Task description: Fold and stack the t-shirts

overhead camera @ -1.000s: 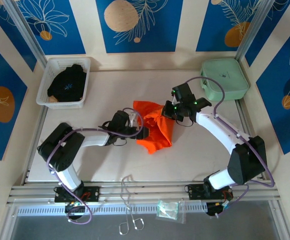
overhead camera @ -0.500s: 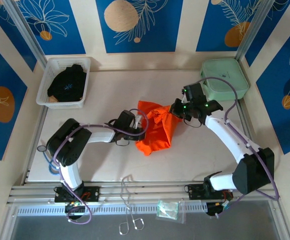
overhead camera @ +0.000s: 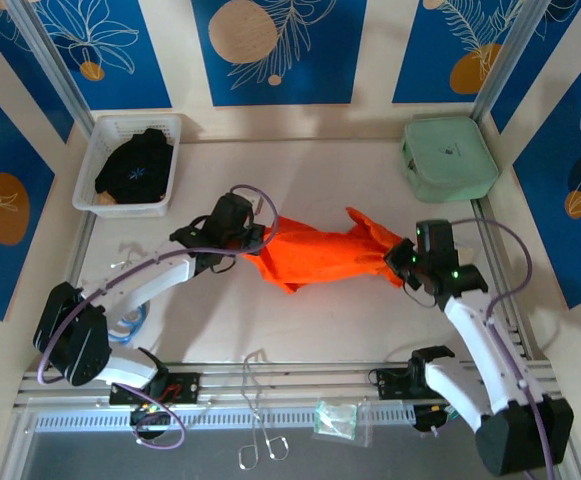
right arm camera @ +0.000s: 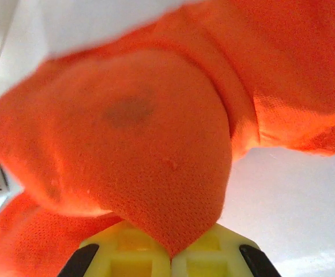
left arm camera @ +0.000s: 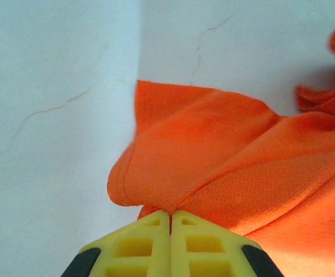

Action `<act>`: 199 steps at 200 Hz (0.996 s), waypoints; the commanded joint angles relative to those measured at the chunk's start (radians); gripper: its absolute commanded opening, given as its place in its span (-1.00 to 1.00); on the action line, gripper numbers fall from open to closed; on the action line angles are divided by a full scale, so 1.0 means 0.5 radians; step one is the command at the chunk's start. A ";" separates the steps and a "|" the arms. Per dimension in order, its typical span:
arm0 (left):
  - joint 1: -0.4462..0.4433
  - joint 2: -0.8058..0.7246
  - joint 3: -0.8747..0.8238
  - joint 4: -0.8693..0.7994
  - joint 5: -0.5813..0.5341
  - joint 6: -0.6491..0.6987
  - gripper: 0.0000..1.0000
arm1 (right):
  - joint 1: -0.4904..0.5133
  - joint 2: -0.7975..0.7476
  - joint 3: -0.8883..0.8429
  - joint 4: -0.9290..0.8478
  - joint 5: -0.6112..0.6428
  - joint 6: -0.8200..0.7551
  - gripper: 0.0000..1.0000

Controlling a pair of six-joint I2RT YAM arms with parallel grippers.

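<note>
Left gripper (left arm camera: 170,214) has its yellow fingers pinched tight together on a folded edge of the plain bright orange short-sleeved fabric t-shirt (left arm camera: 213,167). On the left wrist cam the cloth bunches up right out of the seam between the tips. Right gripper (right arm camera: 170,249) is clamped the same way on the other end, with a fold of orange mesh draping over its fingertips.

From the top camera, the two grippers sit at opposite ends of the shirt. It's drawn out between them as a long crumpled band across the middle of the pale table (overhead camera: 300,170), with one flap poking toward the far side near the right end.

The black fabric garment with the small pale-blue star-like mark (overhead camera: 136,166) is bundled up in the white plastic basket (overhead camera: 85,192) at the far left corner, well apart from the orange one. The mint-green hard case (overhead camera: 448,160) sits at the far right corner.
</note>
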 commanded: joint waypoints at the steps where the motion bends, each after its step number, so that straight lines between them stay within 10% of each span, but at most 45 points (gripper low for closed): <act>1: 0.010 0.005 -0.115 -0.265 -0.142 0.005 -1.00 | -0.009 -0.185 -0.255 -0.164 0.032 0.256 -0.80; 43: 0.009 -0.104 -0.339 -0.260 -0.098 -0.130 -1.00 | 0.013 -0.474 -0.404 -0.443 -0.061 0.246 0.26; 106: 0.008 -0.198 -0.287 -0.328 -0.151 -0.094 -1.00 | -0.065 0.215 0.196 -0.363 -0.109 -0.384 0.90; 179: 0.008 -0.212 -0.344 -0.306 -0.213 -0.103 -1.00 | -0.033 1.132 0.563 -0.056 -0.145 -0.508 0.84; 199: 0.008 -0.199 -0.320 -0.306 -0.219 -0.086 -1.00 | -0.013 1.335 0.638 0.004 -0.190 -0.533 0.26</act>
